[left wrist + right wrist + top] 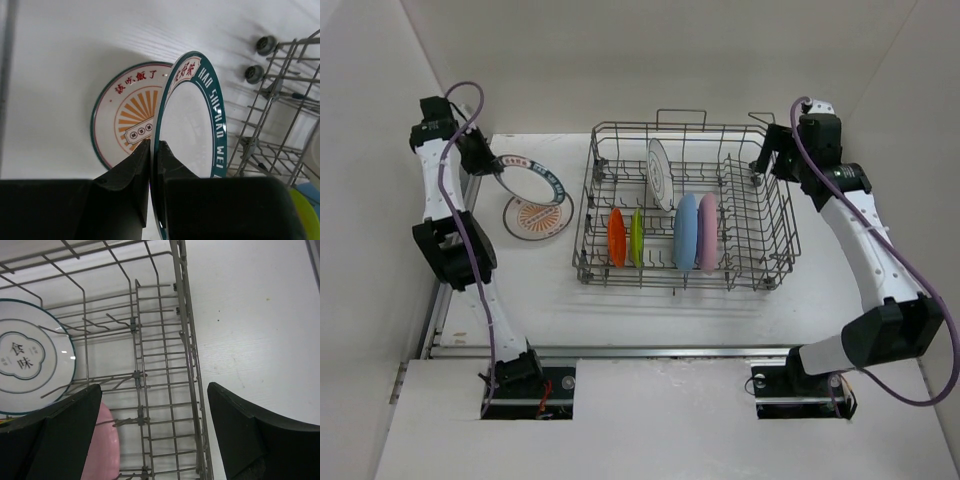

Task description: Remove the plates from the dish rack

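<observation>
From above, the dish rack (685, 205) sat on the white table (650, 320), about midway between the left and right edges and nearer the far edge. An orange plate (616, 238), a lime-green plate (637, 238), a light-blue plate (686, 232) and a pink plate (708, 232) stood on edge along its near row, with a white patterned plate (660, 173) upright behind them. Toward the far-left corner, the left gripper (485, 165) held a teal-rimmed plate (530, 180) tilted over a sunburst plate (535, 218) that lay flat on the table just left of the rack. Whether the two plates touched could not be told. The right gripper (765, 160) hung at the rack's far-right corner. In the left wrist view, the black fingers (132, 170) were pinched narrow on the teal-rimmed plate's edge, one on each face, with the sunburst plate beneath and the rack's wire side and small wheels to the right. In the right wrist view, the fingers (55, 435) were spread wide and held nothing. They hung over the rack's wire side, with the white patterned plate and the pink plate's rim at the left.
</observation>
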`<action>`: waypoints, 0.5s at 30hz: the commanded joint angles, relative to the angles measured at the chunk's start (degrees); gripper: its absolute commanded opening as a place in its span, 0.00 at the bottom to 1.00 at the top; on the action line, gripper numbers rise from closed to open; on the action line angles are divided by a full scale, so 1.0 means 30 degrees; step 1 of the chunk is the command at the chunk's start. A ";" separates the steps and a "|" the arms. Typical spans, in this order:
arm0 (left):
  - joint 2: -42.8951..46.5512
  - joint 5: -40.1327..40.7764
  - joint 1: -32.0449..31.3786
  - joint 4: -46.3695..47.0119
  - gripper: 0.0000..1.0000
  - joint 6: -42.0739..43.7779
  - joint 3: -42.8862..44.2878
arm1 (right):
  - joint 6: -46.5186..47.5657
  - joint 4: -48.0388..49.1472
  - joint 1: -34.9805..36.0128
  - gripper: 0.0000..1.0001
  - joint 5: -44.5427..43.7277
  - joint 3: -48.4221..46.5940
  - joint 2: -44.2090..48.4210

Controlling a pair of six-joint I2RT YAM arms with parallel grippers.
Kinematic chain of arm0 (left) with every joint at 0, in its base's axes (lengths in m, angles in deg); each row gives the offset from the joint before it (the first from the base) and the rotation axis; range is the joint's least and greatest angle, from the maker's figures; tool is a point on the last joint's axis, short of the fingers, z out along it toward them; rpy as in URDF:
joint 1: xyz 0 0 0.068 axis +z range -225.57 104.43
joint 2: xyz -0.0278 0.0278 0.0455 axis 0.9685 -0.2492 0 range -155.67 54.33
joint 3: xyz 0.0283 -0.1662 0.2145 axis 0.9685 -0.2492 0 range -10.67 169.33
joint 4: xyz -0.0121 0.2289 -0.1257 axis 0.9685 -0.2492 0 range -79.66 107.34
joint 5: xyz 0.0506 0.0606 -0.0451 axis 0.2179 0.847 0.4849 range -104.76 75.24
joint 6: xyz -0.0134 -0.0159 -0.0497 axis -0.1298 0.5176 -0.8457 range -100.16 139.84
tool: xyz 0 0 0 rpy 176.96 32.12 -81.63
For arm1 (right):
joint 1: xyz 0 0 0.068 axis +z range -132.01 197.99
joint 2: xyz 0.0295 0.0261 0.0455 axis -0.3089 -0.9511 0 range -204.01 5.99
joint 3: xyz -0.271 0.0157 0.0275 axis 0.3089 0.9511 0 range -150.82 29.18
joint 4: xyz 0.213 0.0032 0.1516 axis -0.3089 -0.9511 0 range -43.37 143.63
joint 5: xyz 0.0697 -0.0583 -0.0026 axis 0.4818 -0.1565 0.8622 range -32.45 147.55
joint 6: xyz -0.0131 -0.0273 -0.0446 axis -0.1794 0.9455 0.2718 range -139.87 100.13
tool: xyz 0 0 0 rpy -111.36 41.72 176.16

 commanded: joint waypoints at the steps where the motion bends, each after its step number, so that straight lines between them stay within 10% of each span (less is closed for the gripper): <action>1: -0.1135 -0.3129 -0.0674 -0.0065 0.00 0.1092 -0.0015 | -0.0192 0.0622 -0.0281 0.92 0.0132 0.0254 -0.0680; 15: -0.3864 -0.0349 0.0027 0.0517 0.00 0.3967 -0.3236 | -0.0016 0.3403 -0.0281 0.91 -0.0044 0.3389 -0.0973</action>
